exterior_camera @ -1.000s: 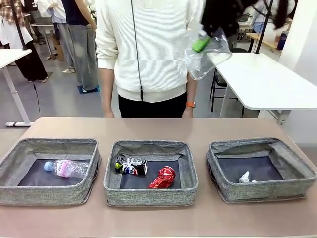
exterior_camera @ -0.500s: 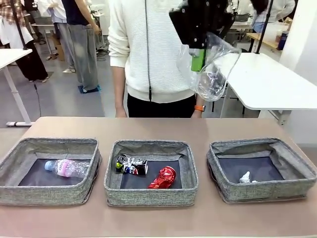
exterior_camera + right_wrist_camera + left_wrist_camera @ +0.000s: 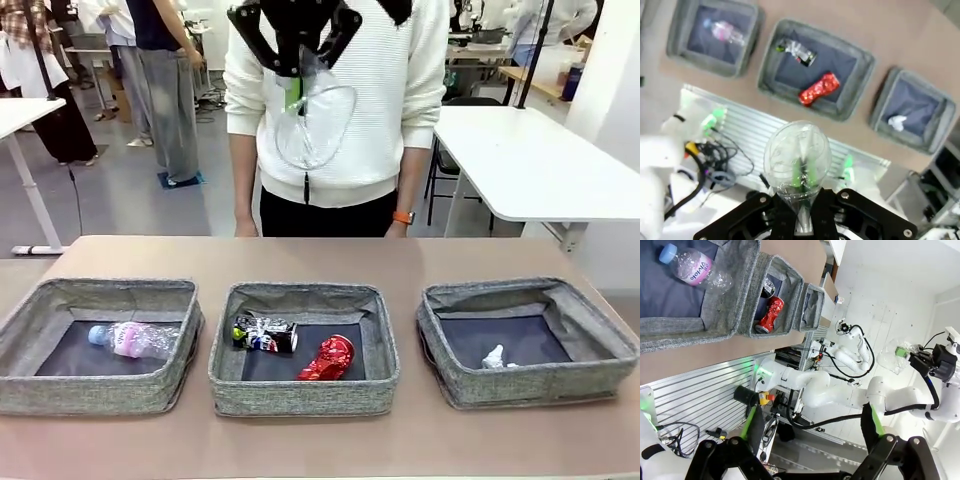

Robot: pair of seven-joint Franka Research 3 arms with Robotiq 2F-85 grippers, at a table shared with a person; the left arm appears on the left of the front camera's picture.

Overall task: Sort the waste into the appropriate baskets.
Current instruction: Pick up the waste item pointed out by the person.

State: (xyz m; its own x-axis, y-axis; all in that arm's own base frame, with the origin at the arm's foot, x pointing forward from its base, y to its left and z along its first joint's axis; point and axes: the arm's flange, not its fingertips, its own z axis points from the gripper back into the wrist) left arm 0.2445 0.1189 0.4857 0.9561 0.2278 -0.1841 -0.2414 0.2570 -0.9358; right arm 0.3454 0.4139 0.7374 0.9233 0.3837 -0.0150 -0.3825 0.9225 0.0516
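Your right gripper (image 3: 297, 62) is clamped on the thin clear plastic cup (image 3: 314, 125), high at twelve o'clock above the baskets. Pinched by its wall, it could slip, or bounce off the left basket (image 3: 95, 345) rim at nine o'clock. Your left gripper (image 3: 810, 440) stands apart, empty. Count: three baskets, two cans, one bottle (image 3: 133, 339), one paper wad (image 3: 494, 357), one cup.

The right pincer (image 3: 294, 72) is cut off by the front view's top edge, arm unseen.
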